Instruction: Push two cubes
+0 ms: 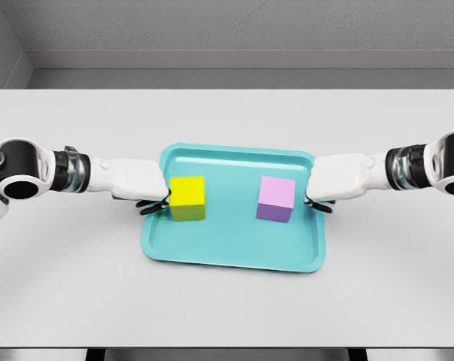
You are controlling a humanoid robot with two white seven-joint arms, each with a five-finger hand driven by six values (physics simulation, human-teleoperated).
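Fingers (153,203) of my left hand (140,184) curl dark at the yellow cube's (187,197) left face, seemingly touching; my right hand (339,180) rests at the right rim of the teal tray (234,256), its fingers too hidden to read, apart from the pink cube (276,198). The white table (227,308) bears the tray, both cubes standing apart inside it. I judge them rigid, light, and likely to slide, best pressed mid-face and low to avoid tipping.
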